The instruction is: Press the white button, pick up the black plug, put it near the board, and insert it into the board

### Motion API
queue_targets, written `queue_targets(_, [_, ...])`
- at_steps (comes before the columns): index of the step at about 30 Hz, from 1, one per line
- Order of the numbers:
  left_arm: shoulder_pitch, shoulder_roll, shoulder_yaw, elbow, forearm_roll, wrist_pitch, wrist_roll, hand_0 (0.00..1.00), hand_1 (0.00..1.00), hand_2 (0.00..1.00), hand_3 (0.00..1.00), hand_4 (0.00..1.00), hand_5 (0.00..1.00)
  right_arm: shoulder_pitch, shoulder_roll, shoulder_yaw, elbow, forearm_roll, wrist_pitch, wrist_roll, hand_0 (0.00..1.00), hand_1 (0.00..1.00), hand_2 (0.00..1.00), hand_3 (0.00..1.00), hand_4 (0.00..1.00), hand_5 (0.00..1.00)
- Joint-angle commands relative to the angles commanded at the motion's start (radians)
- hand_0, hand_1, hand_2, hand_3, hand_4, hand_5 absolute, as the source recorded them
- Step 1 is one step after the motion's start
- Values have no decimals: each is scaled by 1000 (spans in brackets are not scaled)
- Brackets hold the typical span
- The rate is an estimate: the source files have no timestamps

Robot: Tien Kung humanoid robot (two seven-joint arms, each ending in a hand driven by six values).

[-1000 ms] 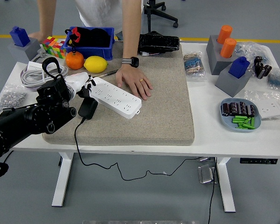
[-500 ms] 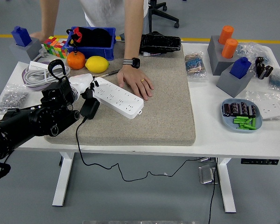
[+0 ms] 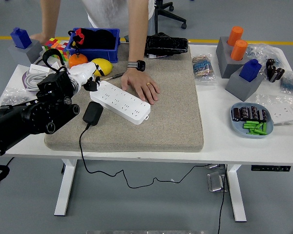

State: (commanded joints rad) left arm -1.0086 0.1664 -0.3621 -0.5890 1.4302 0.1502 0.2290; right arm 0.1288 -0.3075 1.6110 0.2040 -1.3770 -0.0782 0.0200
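A white power strip (image 3: 123,102) lies at an angle on the grey mat (image 3: 171,112). The black plug (image 3: 93,112) lies on the mat just in front of the strip's left end, and its black cable (image 3: 81,146) hangs over the table's near edge. My left hand (image 3: 90,80), white with dark fingertips, hovers over the strip's left end, fingers relaxed and holding nothing. It is apart from the plug. A person's hand (image 3: 142,86) rests flat on the mat by the strip's far side. My right hand is out of view.
An orange (image 3: 78,59), a lemon (image 3: 103,66) and a blue bin (image 3: 95,46) stand behind my left hand. A white cable coil (image 3: 33,78) lies at the left. Grey blocks (image 3: 233,53) and a blue plate (image 3: 251,121) of small parts sit at the right.
My left hand has moved up and back towards the strip's left end. The plug now lies alone on the mat. The person's hand has stayed put.
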Motion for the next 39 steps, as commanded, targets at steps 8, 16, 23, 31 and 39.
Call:
queue_targets(8, [104,66,-237,-175,126,-11,-1,131,196,272,706,609,2,-5,4,7,1,-6,-1,-1,687,599,591,578,645,334])
queue_targets(16, [246,126,-407,-390,217,25,15,460,621,570,765,820,121,-10,10,13,4,-10,-3,-1,688,599,591,578,645,334])
queue_targets(23, [364,152,-452,-515,280,68,65,746,810,769,808,922,263,-10,12,7,13,-6,-4,0,687,599,591,578,645,334])
queue_targets(31, [485,158,-485,-572,294,83,108,879,893,883,914,998,442,-12,16,0,17,-3,-5,0,688,599,591,579,644,334])
queue_targets(39, [553,146,-515,-604,288,73,148,883,910,903,951,998,651,-12,19,-8,19,-3,-6,0,688,598,591,579,645,334])
